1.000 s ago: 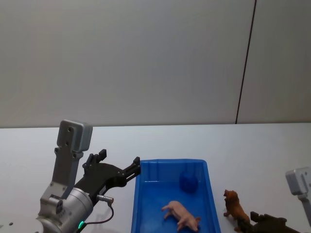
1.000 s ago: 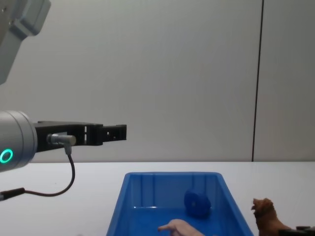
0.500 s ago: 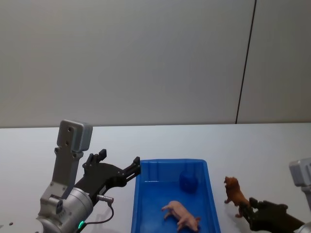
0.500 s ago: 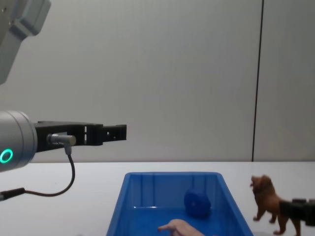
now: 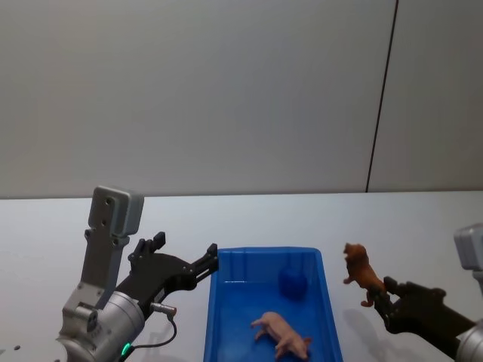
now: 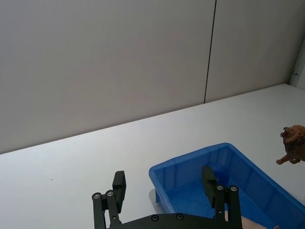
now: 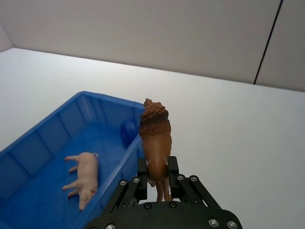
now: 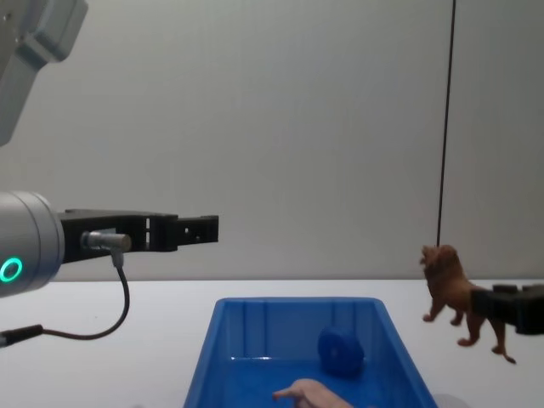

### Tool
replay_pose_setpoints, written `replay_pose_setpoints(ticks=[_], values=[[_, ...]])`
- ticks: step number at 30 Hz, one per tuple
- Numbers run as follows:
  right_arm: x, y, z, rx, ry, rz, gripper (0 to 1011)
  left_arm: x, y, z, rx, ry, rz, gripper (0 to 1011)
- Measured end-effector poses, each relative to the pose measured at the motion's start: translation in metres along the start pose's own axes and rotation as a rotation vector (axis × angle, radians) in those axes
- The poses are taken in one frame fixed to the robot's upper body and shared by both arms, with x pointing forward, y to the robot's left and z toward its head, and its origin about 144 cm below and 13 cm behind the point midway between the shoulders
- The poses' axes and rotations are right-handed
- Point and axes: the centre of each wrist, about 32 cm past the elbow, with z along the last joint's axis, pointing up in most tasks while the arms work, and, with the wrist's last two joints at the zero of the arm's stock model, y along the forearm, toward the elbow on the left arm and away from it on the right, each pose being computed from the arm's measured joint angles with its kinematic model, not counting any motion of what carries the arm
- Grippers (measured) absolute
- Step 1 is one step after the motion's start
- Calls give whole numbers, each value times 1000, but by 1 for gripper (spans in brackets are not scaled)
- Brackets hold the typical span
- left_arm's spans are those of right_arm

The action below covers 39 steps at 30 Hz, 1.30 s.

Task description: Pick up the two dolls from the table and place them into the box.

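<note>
Brown doll (image 5: 360,273) now lifted off table (image 5: 392,226), right gripper (image 5: 386,302) clamped on its rear, just right of box (image 5: 213,309) w/ pig (image 5: 282,334) inside; left gripper (image 5: 185,265) open, idle.

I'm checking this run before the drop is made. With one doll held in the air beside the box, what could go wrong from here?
The right gripper pinches the brown doll only at its hind end, so it could tilt or slip out before it is over the box. Released over the near end, it could land on the pink doll lying inside.
</note>
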Motion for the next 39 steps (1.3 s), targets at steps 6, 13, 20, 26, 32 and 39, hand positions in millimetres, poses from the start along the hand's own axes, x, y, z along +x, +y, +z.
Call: replay_pose_setpoints(ticks=[6,13,20,26,32,39], values=[[0,5,4,31,-10,43,243,0,0,0,0,0,0,1003],[-2,19,8,59,-11,121,242,0,0,0,0,0,0,1003],[-6,36,9,77,-11,187,242,0,0,0,0,0,0,1003],[-8,49,9,84,-12,224,307,0,0,0,0,0,0,1003],[-8,61,9,87,-14,248,493,0,0,0,0,0,0,1003],[-7,66,8,96,-18,253,712,0,0,0,0,0,0,1003]])
